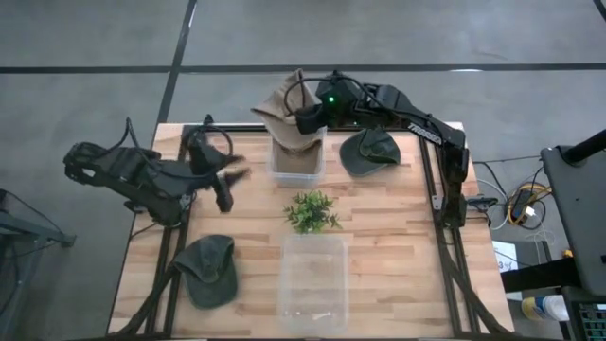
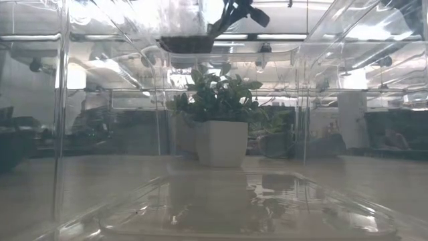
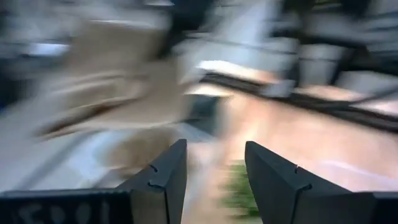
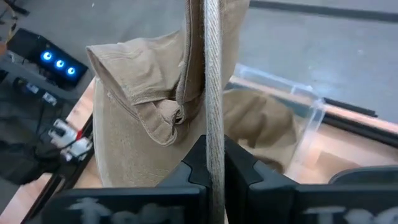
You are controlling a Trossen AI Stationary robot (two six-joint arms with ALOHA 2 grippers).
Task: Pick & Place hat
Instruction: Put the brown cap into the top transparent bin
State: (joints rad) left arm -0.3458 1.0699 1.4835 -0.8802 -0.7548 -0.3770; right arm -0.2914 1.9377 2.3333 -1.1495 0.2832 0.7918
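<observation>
A tan hat (image 1: 287,112) hangs over a small clear box (image 1: 296,163) at the table's far middle, with my right gripper (image 1: 305,117) shut on it. The right wrist view shows its crown (image 4: 140,124) and brim beside that box (image 4: 303,127). My left gripper (image 1: 231,185) stands open, left of the box and clear of the hat; its fingers (image 3: 165,180) hold nothing. One green hat (image 1: 368,152) lies right of the box, another (image 1: 210,271) at the near left. My right gripper pinches the tan hat's brim (image 4: 213,134), which runs edge-on between its two shut fingers (image 4: 242,168). The fingers come slanting down from the table's far right. The hat is tilted below the fingers, and its lower part (image 1: 295,150) hangs well above the clear box.
A small plant in a white pot (image 1: 311,210) stands mid-table, seen close in the low view (image 2: 221,137). A large clear bin (image 1: 312,275) sits at the near middle. The right arm's frame (image 1: 445,170) runs along the table's right edge.
</observation>
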